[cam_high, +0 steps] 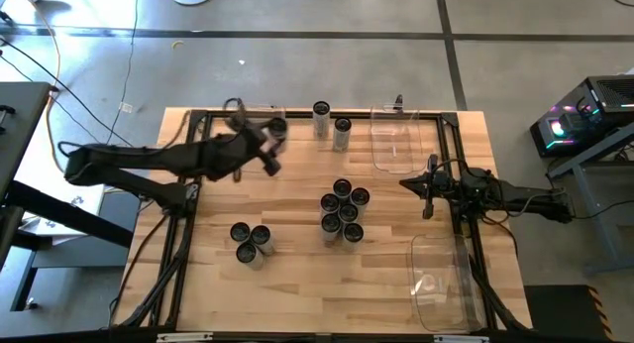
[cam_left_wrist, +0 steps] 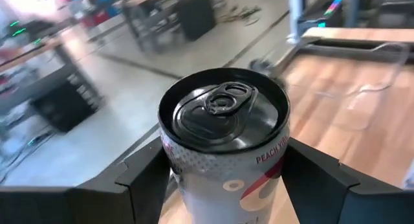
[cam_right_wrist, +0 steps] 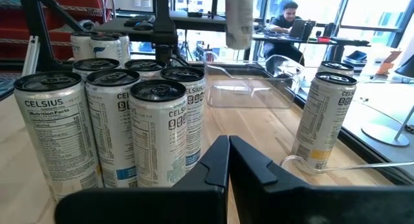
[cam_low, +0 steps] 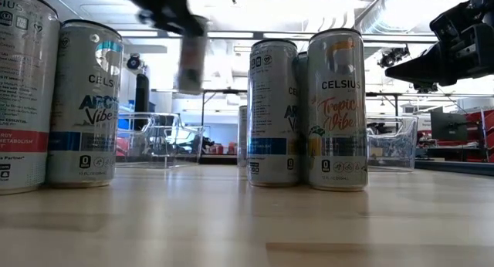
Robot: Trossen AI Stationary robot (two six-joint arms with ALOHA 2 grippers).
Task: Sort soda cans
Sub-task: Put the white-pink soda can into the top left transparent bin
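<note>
Overhead, left gripper (cam_high: 269,145) jaws pinching a can (cam_left_wrist: 223,136) near the far-left bin (cam_high: 260,118), right gripper (cam_high: 428,189) jaws pressed together

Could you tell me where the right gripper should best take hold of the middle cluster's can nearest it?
Probably across the side wall near the top of that can, coming from the right gripper's side. It stands upright, with neighbours packed behind, so only the outer face looks free.

Left tool (cam_high: 269,145) grips a can (cam_high: 276,131) — far-left bin (cam_high: 260,113).
</note>
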